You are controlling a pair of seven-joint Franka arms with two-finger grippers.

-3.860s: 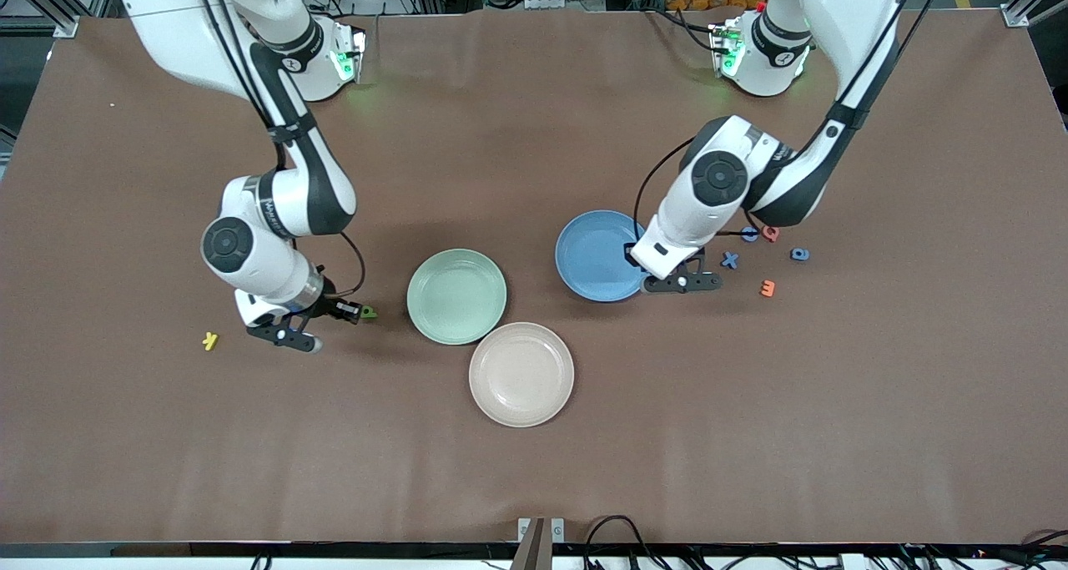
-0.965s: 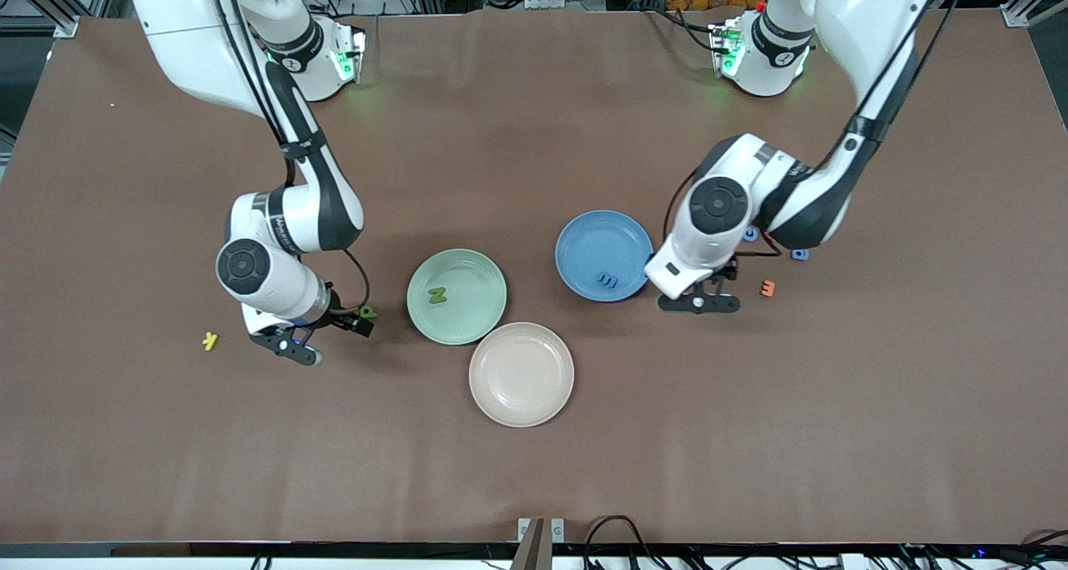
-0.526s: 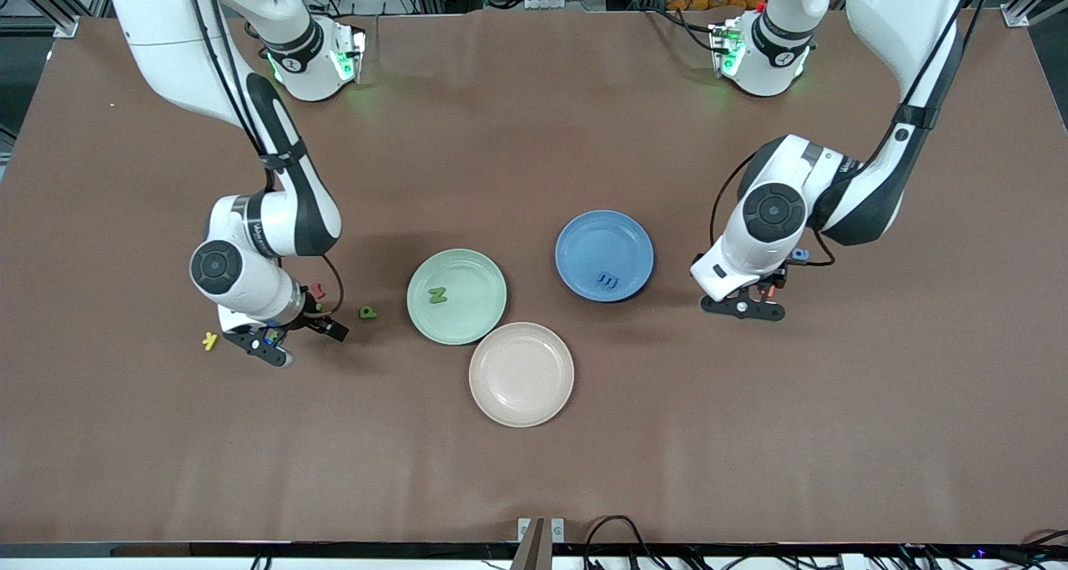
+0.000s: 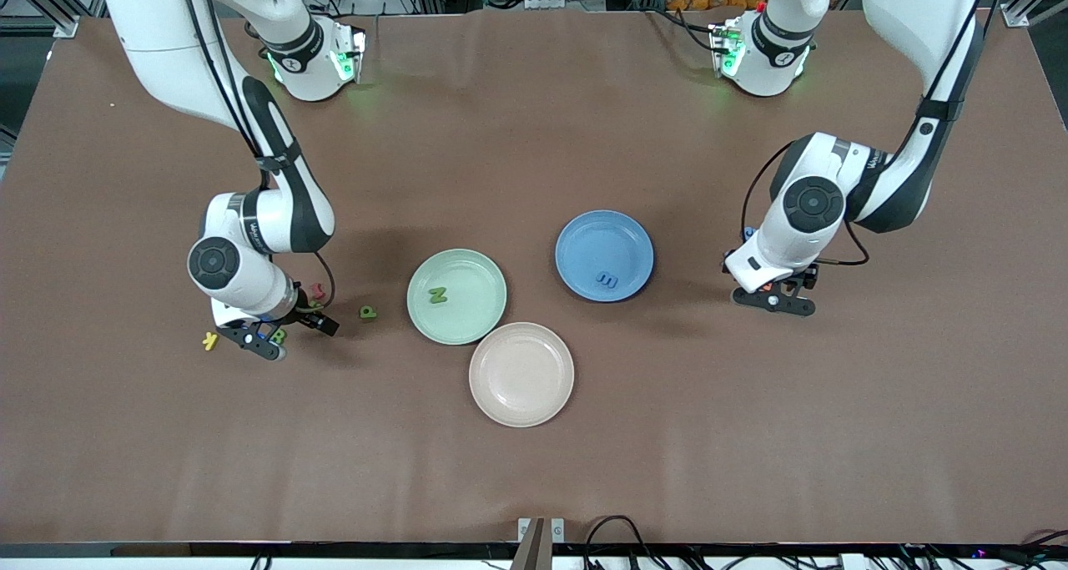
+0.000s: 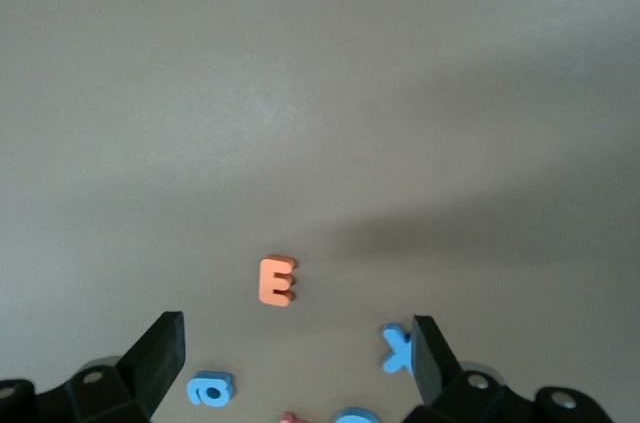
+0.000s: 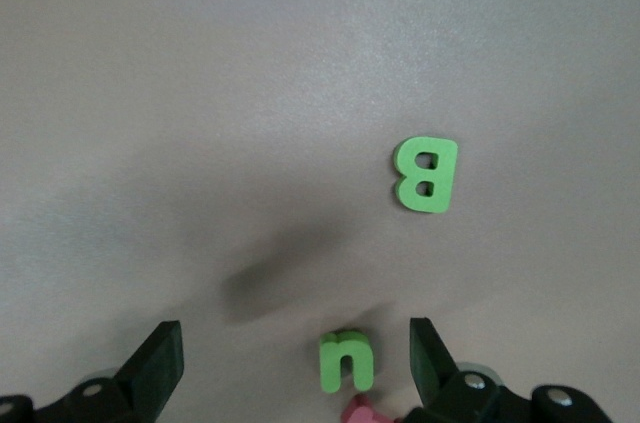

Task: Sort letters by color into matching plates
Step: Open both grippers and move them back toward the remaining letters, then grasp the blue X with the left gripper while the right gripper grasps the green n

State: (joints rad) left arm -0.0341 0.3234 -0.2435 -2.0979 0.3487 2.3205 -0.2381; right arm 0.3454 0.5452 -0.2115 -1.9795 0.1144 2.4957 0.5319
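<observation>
A green N [image 4: 437, 295] is seen in the mint plate [image 4: 480, 320] and a blue letter [image 4: 607, 281] in the blue plate [image 4: 584, 236]. The wrist views show both grippers, left [image 5: 298, 363] and right [image 6: 296, 363], released over letters: orange E [image 5: 276, 280], green B [image 6: 427, 175]. The table [image 4: 534, 453] is brown.

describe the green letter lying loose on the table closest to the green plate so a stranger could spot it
Start at the mint green plate. Beside it, toward the right arm's end of the table, a small green letter P lies alone on the brown mat. Unlike the letters clustered under the right end effector, it lies apart.
</observation>
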